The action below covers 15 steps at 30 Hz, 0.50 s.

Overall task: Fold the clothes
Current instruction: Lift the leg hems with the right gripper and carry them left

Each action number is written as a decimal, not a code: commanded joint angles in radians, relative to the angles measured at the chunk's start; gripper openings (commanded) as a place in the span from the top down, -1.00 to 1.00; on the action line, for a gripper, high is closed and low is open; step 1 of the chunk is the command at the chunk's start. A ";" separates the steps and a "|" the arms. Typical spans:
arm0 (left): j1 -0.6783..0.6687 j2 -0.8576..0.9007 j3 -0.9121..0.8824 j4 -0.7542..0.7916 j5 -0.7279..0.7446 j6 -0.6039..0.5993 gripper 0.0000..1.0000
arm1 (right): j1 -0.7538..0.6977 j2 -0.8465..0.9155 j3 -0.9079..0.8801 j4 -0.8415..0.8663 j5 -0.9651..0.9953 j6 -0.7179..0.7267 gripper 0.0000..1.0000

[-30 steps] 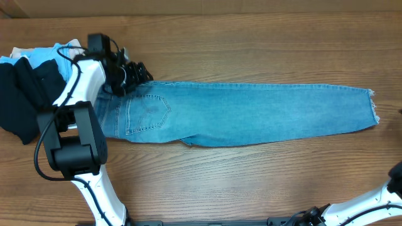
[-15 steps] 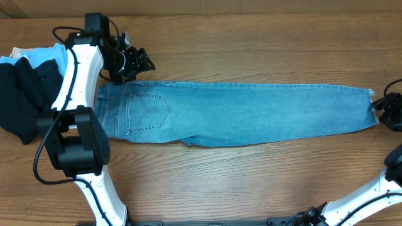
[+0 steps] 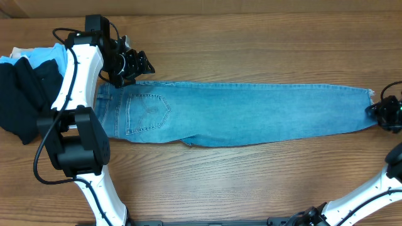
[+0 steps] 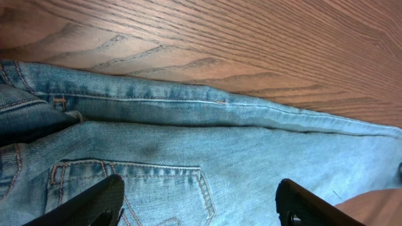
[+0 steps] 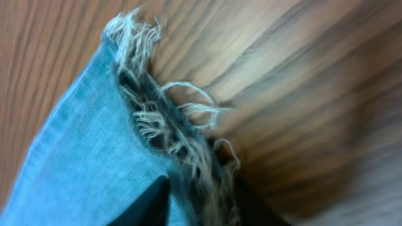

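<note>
Jeans: Your jeans point(image 3: 251, 113) lie flat on the table point(image 3: 251, 37), stretched out long from left to right.
Waist end: It is on the left side, just under your left gripper point(image 3: 142, 67).
Pocket: You can see one back pocket point(image 3: 147, 113) with its stitching facing up, near the waist.
Leg end: It is far out on the right, and the frayed hem point(image 5: 169, 125) has loose white threads.
Left gripper: It is wide open and holds nothing. It hangs over the top edge of the jeans by the waist.
Left wrist view: You see its two dark fingers point(image 4: 94, 201) far apart at the bottom, with the pocket and blue cloth between them.
Right gripper: It point(image 3: 375, 113) sits right at the frayed hem, at the table's right edge.
Right wrist view: You see dark fingers point(image 5: 147, 204) close on each side of the hem threads. The picture is blurry, so you cannot tell if they pinch the cloth or just sit beside it.
Other clothes: A black garment point(image 3: 19, 107) lies in a heap at the far left. A light blue garment point(image 3: 47, 55) and a bit of beige cloth point(image 3: 19, 49) peek out behind it.
Gap: The heap is just beside the waist of your jeans, behind the left arm.
</note>
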 commanded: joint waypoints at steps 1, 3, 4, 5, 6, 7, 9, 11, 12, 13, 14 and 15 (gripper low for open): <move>-0.011 -0.010 0.016 -0.002 -0.006 0.023 -0.60 | 0.012 0.029 -0.001 -0.001 -0.122 -0.041 0.60; -0.011 -0.010 0.016 -0.002 -0.007 0.023 -0.59 | 0.013 0.029 0.000 0.000 -0.121 -0.047 0.84; -0.011 -0.010 0.016 -0.002 -0.007 0.023 -0.54 | 0.013 0.029 0.003 0.000 -0.121 -0.047 0.92; -0.011 -0.010 0.016 -0.002 -0.007 0.023 -0.51 | 0.011 0.028 0.006 0.000 -0.121 -0.047 0.92; -0.010 -0.010 0.017 -0.002 -0.009 0.024 -0.47 | 0.006 0.027 0.014 -0.001 -0.120 -0.042 0.92; -0.010 -0.010 0.018 -0.002 -0.016 0.023 -0.45 | 0.000 0.024 0.026 -0.002 -0.113 -0.026 0.92; -0.010 -0.010 0.024 -0.012 -0.039 0.023 -0.44 | -0.019 0.011 0.061 -0.007 -0.080 0.018 0.92; -0.010 -0.010 0.037 -0.036 -0.068 0.024 -0.43 | -0.039 -0.010 0.102 -0.020 -0.045 0.052 0.92; -0.010 -0.010 0.047 -0.053 -0.087 0.023 -0.40 | -0.050 -0.024 0.132 -0.035 -0.027 0.063 0.92; -0.010 -0.010 0.058 -0.073 -0.111 0.023 -0.39 | -0.058 -0.037 0.160 -0.051 -0.015 0.073 0.92; -0.009 -0.010 0.069 -0.093 -0.138 0.023 -0.36 | -0.063 -0.047 0.191 -0.072 -0.011 0.075 0.92; -0.009 -0.010 0.082 -0.117 -0.171 0.023 -0.35 | -0.064 -0.057 0.223 -0.096 -0.011 0.075 0.92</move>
